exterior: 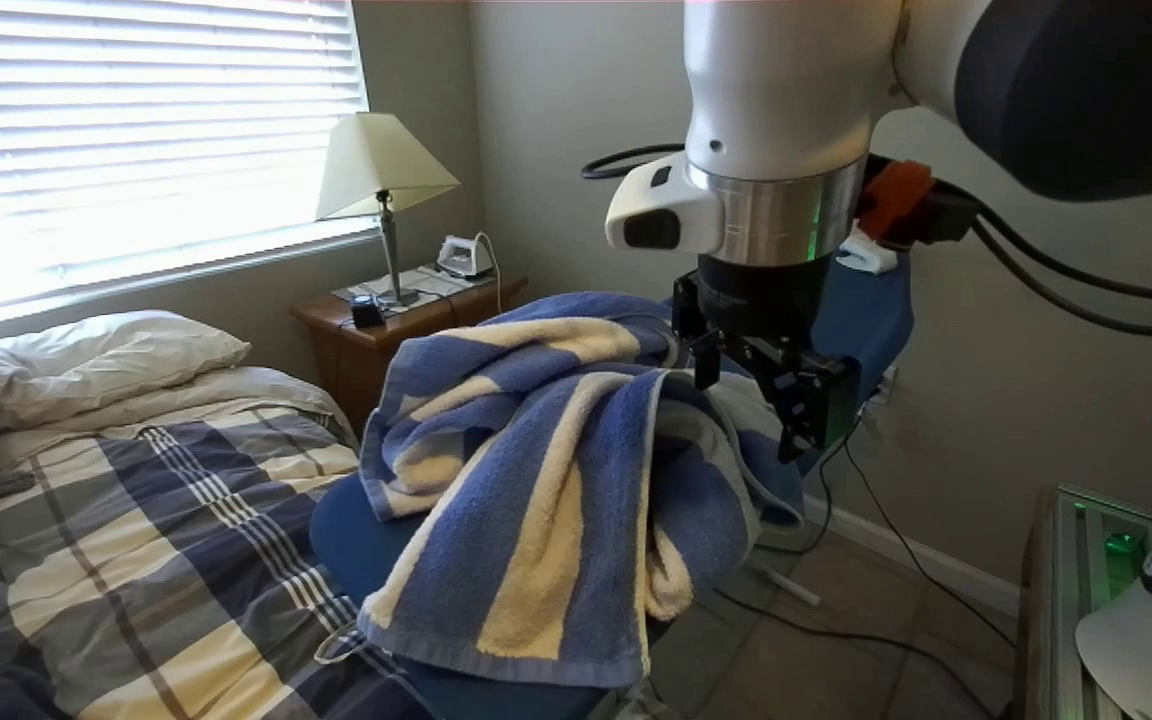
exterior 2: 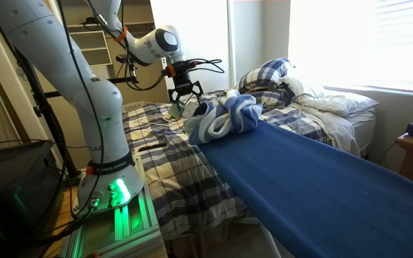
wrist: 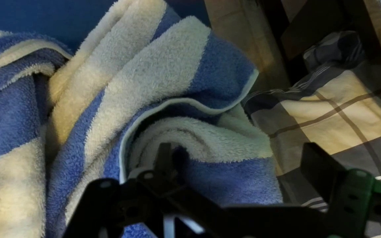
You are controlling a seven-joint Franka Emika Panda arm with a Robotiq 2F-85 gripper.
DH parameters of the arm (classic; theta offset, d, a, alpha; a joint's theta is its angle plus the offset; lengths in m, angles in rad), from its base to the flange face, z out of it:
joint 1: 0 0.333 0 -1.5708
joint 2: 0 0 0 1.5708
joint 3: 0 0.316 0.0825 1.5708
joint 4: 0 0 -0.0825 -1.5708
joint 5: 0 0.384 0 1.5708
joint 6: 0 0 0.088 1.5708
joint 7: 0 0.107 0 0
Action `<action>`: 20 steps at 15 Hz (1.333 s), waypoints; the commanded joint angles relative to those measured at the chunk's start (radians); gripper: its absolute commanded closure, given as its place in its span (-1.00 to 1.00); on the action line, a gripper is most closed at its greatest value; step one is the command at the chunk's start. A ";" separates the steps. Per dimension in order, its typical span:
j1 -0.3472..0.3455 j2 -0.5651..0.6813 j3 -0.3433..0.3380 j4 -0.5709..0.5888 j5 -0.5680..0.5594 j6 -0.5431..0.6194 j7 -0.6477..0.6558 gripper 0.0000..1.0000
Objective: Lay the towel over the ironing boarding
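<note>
The blue-and-cream striped towel (exterior: 576, 480) lies bunched in folds on one end of the ironing board (exterior: 366, 545). In an exterior view the towel (exterior 2: 228, 114) is heaped at the far end, and the board's plain blue cover (exterior 2: 299, 179) stretches bare toward the camera. My gripper (exterior: 751, 410) is open and points down at the towel's edge. In the wrist view the open gripper (wrist: 238, 148) has one finger by a rolled fold of the towel (wrist: 150, 79) and the other past its edge, above the bedspread. Whether the fingers touch the towel cannot be told.
The bed with its plaid bedspread (exterior 2: 177, 172) stands beside the board. A nightstand (exterior: 336, 345) holds a lamp (exterior: 386, 180) and an iron (exterior: 464, 257). A small white cloth (exterior: 866, 250) lies on the board's other end. Cables (exterior: 866, 635) cross the floor.
</note>
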 commanded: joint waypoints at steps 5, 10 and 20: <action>0.079 0.006 0.000 -0.024 -0.058 0.166 -0.210 -1.00; 0.027 0.046 0.003 -0.022 -0.223 0.311 -0.246 -1.00; -0.033 0.127 -0.010 -0.006 -0.342 0.405 -0.324 -0.09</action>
